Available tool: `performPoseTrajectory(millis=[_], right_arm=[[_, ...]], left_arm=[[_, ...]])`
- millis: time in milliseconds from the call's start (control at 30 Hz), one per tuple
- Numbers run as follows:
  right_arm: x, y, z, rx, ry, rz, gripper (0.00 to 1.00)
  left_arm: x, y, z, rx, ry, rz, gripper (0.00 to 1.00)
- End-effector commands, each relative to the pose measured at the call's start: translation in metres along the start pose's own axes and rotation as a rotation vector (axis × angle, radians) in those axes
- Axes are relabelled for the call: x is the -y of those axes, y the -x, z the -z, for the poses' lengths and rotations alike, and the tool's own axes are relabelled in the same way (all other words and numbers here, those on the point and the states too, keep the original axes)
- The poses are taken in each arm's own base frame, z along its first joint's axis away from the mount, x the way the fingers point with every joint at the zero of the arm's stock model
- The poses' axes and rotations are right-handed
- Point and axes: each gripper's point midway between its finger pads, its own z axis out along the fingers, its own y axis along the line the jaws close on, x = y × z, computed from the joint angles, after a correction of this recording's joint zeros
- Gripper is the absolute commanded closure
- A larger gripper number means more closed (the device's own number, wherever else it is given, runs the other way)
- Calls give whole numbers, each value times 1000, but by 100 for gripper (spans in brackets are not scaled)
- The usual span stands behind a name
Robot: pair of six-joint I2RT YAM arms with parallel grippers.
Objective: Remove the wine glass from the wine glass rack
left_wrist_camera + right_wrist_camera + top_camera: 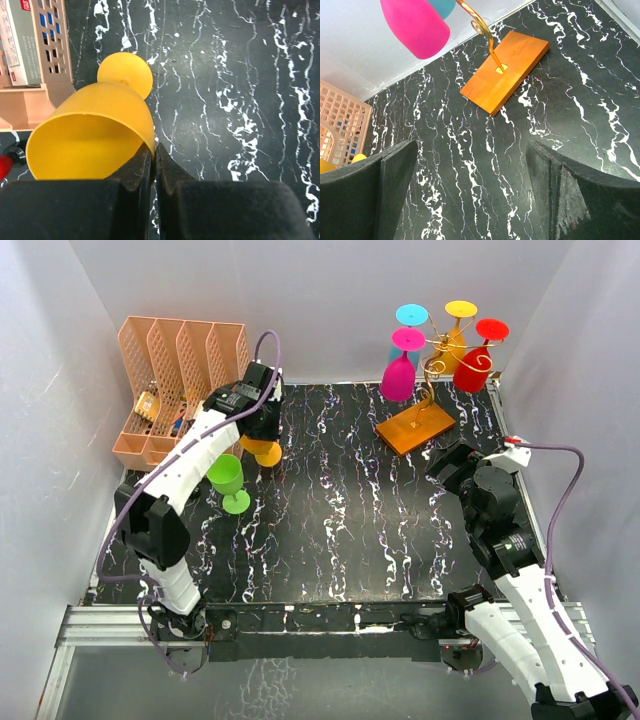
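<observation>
The wine glass rack (432, 365), gold wire on an orange-brown base (415, 427), stands at the back right. Pink (399, 375), cyan (411, 315), orange (455, 338) and red (476, 368) glasses hang upside down on it. My left gripper (262, 435) is shut on the rim of a yellow-orange wine glass (266, 452), held near the table at the left. In the left wrist view the jaws (155, 147) pinch the glass wall (95, 125). My right gripper (450, 462) is open and empty in front of the rack; its base (507, 70) and the pink glass (417, 25) lie ahead of it (470, 170).
A green wine glass (229, 480) stands upright on the black marbled table (340, 520), just front-left of my left gripper. A peach file organizer (175, 380) holding small items stands at the back left. White walls enclose the table on three sides.
</observation>
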Motion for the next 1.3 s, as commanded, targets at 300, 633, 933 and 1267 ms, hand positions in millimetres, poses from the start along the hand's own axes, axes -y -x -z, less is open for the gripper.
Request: performPoseTrajectory(millis=[300,633,933,1267], right_arm=[[-8,10,-7,47,20,-4,2],[-7,7,-9,39,19,-3,2],[-7,4,-9,33,17,-3,2],[-5,4,-10,34,9,1,2]], left_arm=[[-34,0,-20,-107,22,-7,100],[-34,-9,-34,-151,13,-10,100],[-41,-13,-40,-168,45,-18,94],[-44,15,-18,-83,59,-16,63]])
